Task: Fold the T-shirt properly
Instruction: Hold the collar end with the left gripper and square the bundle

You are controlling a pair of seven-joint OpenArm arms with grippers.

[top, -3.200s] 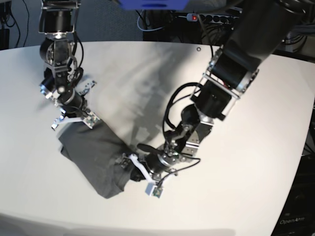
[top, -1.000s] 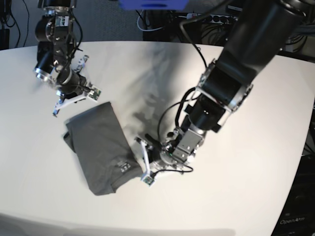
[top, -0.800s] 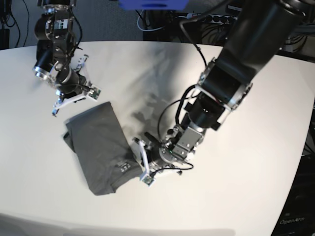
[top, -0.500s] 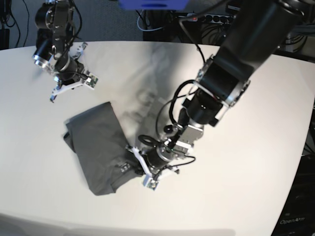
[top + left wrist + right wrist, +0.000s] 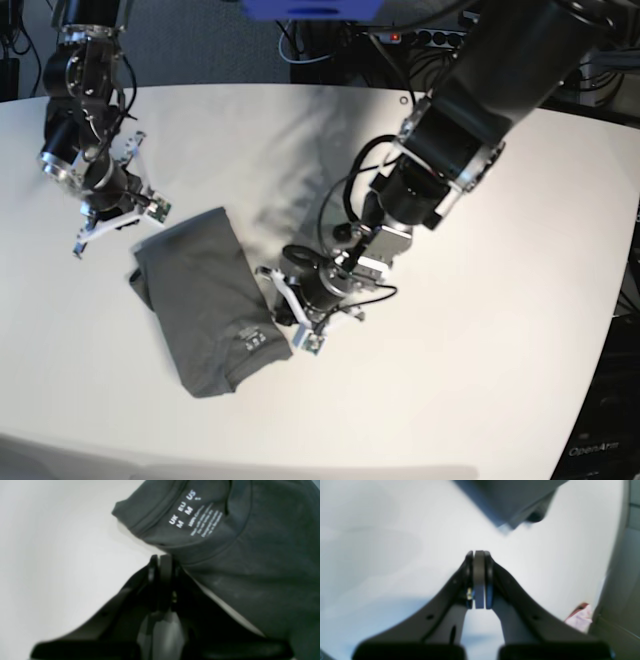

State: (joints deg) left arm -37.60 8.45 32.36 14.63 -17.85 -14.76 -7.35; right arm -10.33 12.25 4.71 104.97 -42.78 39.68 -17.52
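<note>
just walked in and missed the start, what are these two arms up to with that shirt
A two-armed robot is folding a dark grey T-shirt, which lies in a folded bundle on the white table. Neither arm holds it. The left gripper is shut, its tip beside the collar edge near the printed size label. The right gripper is shut too, over bare table off the shirt's far corner.

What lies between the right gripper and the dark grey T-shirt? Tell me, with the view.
Only bare white table: in the base view the shut right gripper sits just off the folded dark grey T-shirt, nothing between.
</note>
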